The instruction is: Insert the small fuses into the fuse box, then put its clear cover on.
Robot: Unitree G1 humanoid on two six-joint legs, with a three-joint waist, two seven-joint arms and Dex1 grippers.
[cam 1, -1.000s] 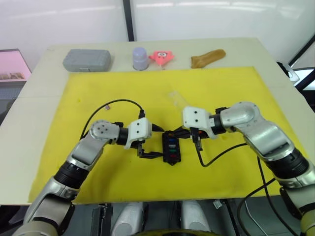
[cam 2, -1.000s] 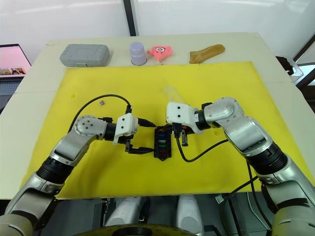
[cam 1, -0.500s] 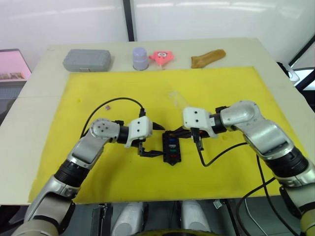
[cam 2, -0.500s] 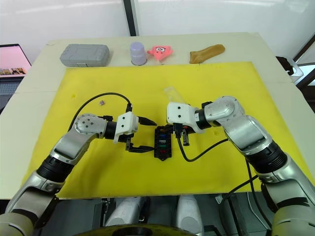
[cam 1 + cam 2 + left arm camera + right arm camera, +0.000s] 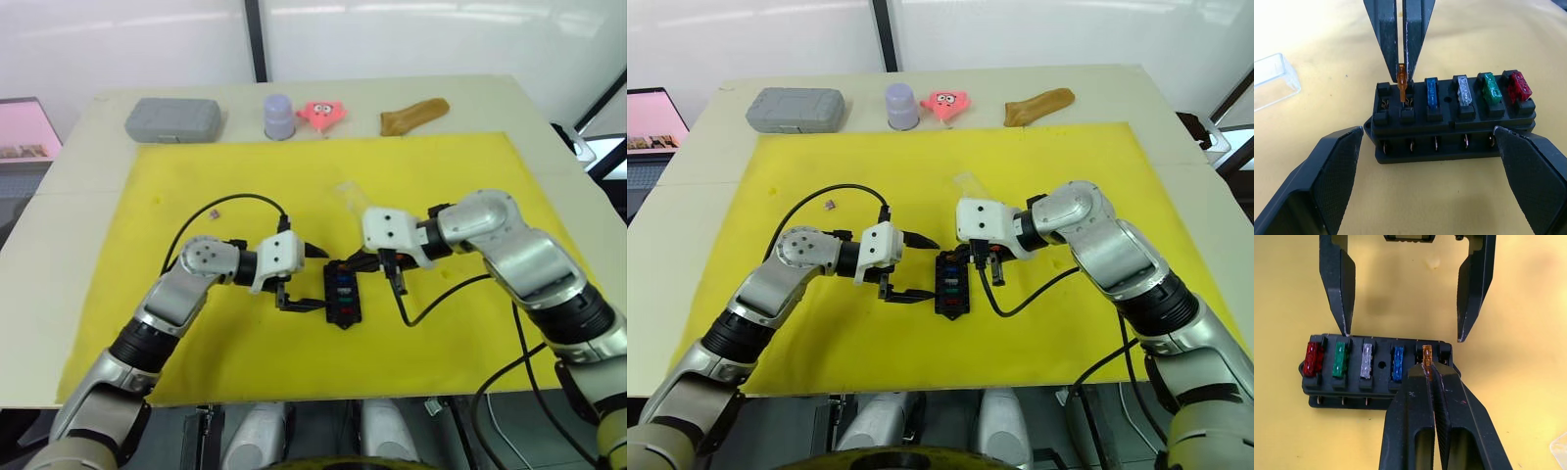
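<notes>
The black fuse box (image 5: 341, 292) lies on the yellow mat (image 5: 196, 323) between my two grippers. Red, green, white and blue small fuses (image 5: 1367, 361) stand in its slots. My right gripper (image 5: 1428, 371) is shut on an orange fuse (image 5: 1402, 81), held upright at the slot beside the blue one. My left gripper (image 5: 1427, 129) is open, one finger at each end of the box and apart from it. The clear cover (image 5: 348, 193) lies on the mat behind the box. One more tiny fuse (image 5: 216, 211) lies loose at the left.
Along the table's far edge stand a grey case (image 5: 171, 119), a lavender cup (image 5: 279, 116), a pink star toy (image 5: 323, 113) and a brown object (image 5: 413, 115). Black cables loop from both wrists over the mat.
The right arm's elbow has shifted slightly. Both grippers stay about where they were at the fuse box.
</notes>
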